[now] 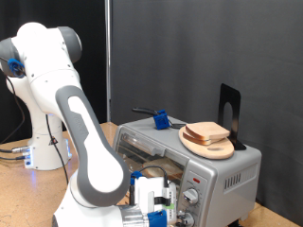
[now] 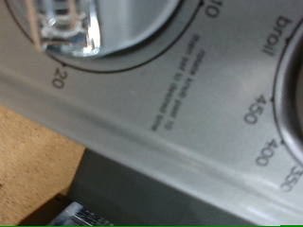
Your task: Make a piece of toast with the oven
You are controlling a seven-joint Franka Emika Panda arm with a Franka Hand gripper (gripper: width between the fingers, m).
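Observation:
The silver toaster oven [image 1: 222,175] stands at the exterior view's bottom right, with its glass door [image 1: 142,149] facing left. My gripper [image 1: 159,201] is low in front of its control panel, right by the round knobs [image 1: 192,198]. The wrist view is pressed close to that panel: a shiny knob [image 2: 80,26] with timer marks 10 and 20, and a second dial's marks broil, 450 and 400 [image 2: 258,113]. Two pale bread slices lie stacked on a round wooden plate [image 1: 220,149] on top of the oven. No slice shows inside the oven.
A blue-and-black tool [image 1: 160,119] lies on the oven's top. A black upright stand [image 1: 230,112] is behind the plate. My white arm [image 1: 85,142] fills the left. The wooden table [image 1: 24,194] runs under the oven. A black curtain hangs behind.

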